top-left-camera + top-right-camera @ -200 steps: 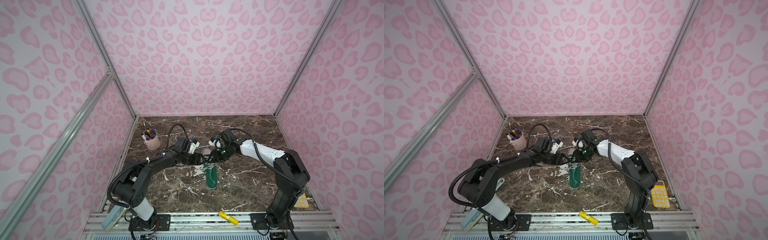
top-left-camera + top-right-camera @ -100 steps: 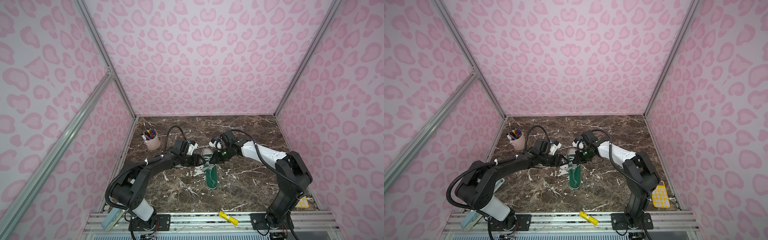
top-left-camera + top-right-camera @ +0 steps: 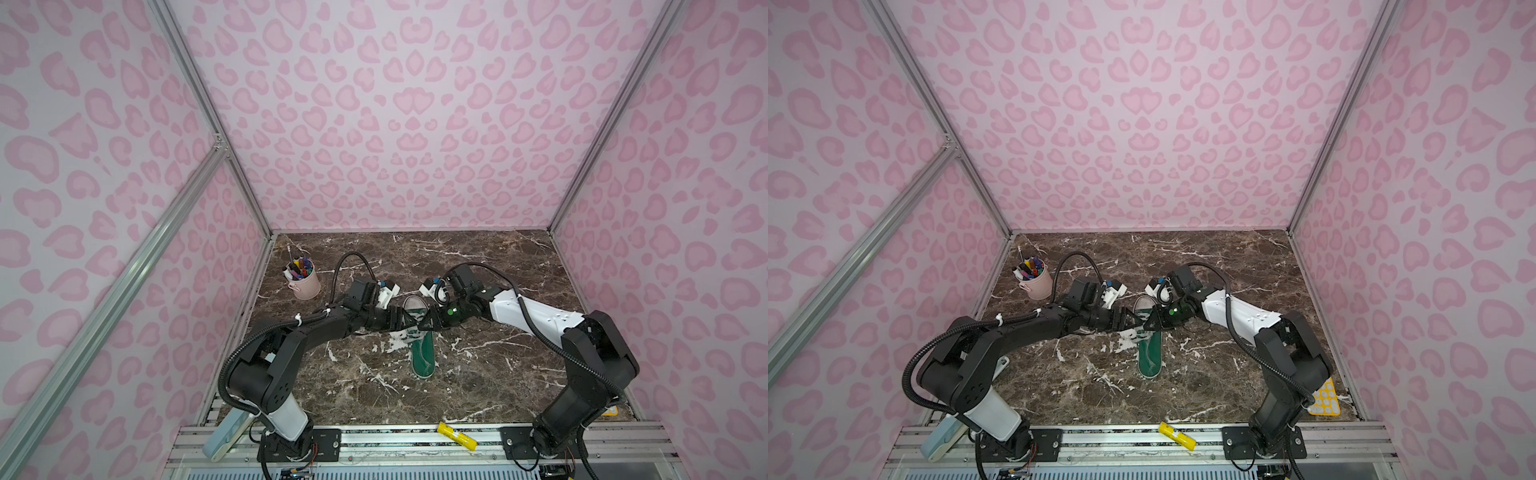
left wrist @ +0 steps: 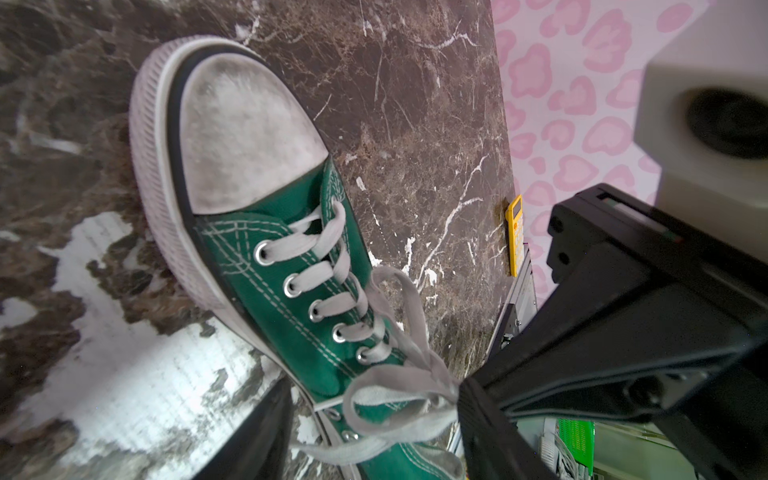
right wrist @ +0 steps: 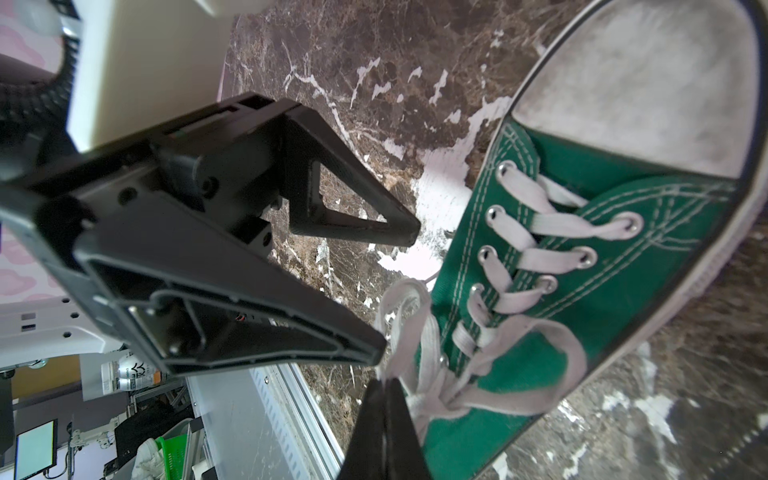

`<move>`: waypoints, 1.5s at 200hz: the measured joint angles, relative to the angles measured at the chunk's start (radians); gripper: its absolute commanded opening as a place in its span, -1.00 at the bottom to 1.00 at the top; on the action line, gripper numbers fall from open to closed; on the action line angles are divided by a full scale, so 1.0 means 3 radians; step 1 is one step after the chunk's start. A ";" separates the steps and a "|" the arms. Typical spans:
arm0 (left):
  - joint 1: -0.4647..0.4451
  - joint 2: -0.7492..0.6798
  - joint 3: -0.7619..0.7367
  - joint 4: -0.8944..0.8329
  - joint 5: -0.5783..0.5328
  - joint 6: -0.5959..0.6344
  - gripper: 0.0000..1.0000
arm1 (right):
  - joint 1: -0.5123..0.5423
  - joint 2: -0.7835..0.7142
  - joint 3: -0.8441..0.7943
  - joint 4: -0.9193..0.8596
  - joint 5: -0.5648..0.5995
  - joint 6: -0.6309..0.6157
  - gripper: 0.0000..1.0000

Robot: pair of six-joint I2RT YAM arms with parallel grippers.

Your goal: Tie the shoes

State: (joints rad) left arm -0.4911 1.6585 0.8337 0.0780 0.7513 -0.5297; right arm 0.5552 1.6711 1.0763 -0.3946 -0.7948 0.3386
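The green shoe (image 3: 424, 353) (image 3: 1150, 353) lies mid-table with its white toe cap (image 4: 245, 133) toward the back wall. Its off-white laces (image 4: 399, 390) form loose loops over the tongue. In both top views the two grippers meet over the laced part. My left gripper (image 4: 374, 386) (image 3: 401, 319) is open, and the lace loops lie between its fingers (image 5: 353, 220). My right gripper (image 5: 384, 384) (image 3: 426, 323) is shut on a lace loop (image 5: 399, 316) next to the left gripper's near fingertip. The shoe's heel is out of both wrist views.
A pink cup of markers (image 3: 305, 282) stands at the back left. A yellow calculator (image 3: 1325, 399) lies at the front right corner. On the front rail lie a yellow object (image 3: 457, 436) and a pale blue item (image 3: 226, 436). Pink patterned walls enclose three sides.
My right gripper has closed its jaws onto the lace loop. It has shifted slightly toward the front right, while the left gripper has barely moved. The left gripper has stayed open.
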 measured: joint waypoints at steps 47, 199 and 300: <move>0.0000 0.0015 -0.0179 0.0266 0.0127 -0.0164 0.21 | -0.0046 -0.0048 -0.0237 0.0337 -0.0088 0.0158 -0.97; -0.0047 0.0090 -0.0193 0.0614 0.0270 -0.0415 -0.82 | -0.0093 -0.0126 -0.0460 0.0783 -0.0217 0.0331 -0.47; -0.0220 -0.0277 -0.0015 -0.0389 0.0011 0.0156 -0.87 | -0.0084 0.0118 0.0538 -0.0568 0.0651 -0.0392 -0.57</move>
State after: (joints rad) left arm -0.5571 1.5753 0.8291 -0.0387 0.7547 -0.4828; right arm 0.5301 1.7065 1.2377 -0.5652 -0.5995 0.2211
